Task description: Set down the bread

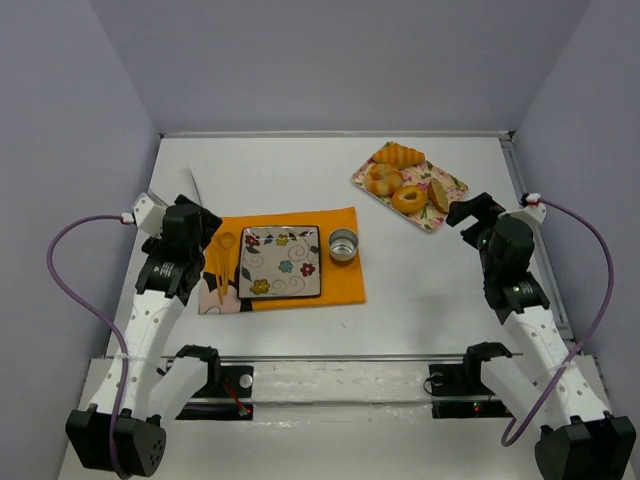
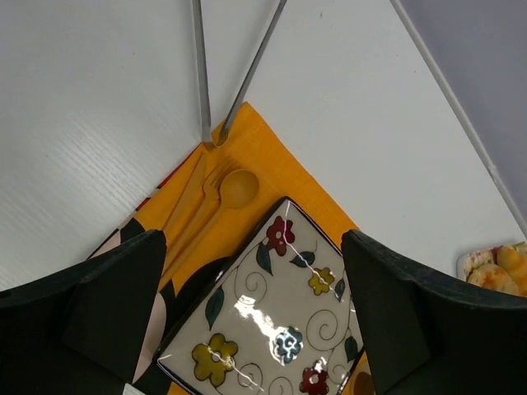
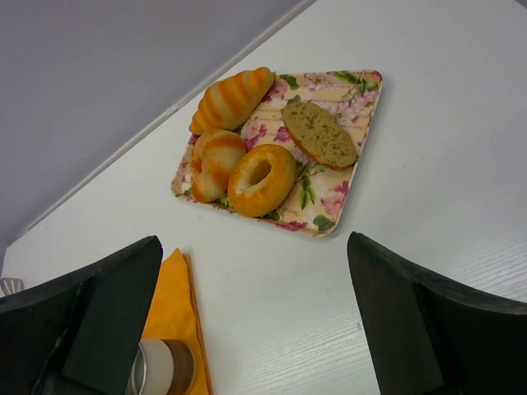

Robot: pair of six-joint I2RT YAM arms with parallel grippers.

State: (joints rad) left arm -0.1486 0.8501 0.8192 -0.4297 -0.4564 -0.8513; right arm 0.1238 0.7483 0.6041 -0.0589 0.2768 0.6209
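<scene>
You are viewing the bread (image 3: 319, 134) lying on the floral tray (image 3: 362, 86), just beside the doughnut (image 3: 262, 179) and near the croissant (image 3: 233, 99). The right end effector (image 3: 254, 280) is hovering near the tray, fingers spread and holding nothing. The left end effector (image 2: 254, 288), likewise spread, is hanging by the left edge of the orange mat (image 2: 272, 156).

Oval bread (image 3: 319, 134), seemingly face-up, on tray (image 3: 332, 200).
</scene>
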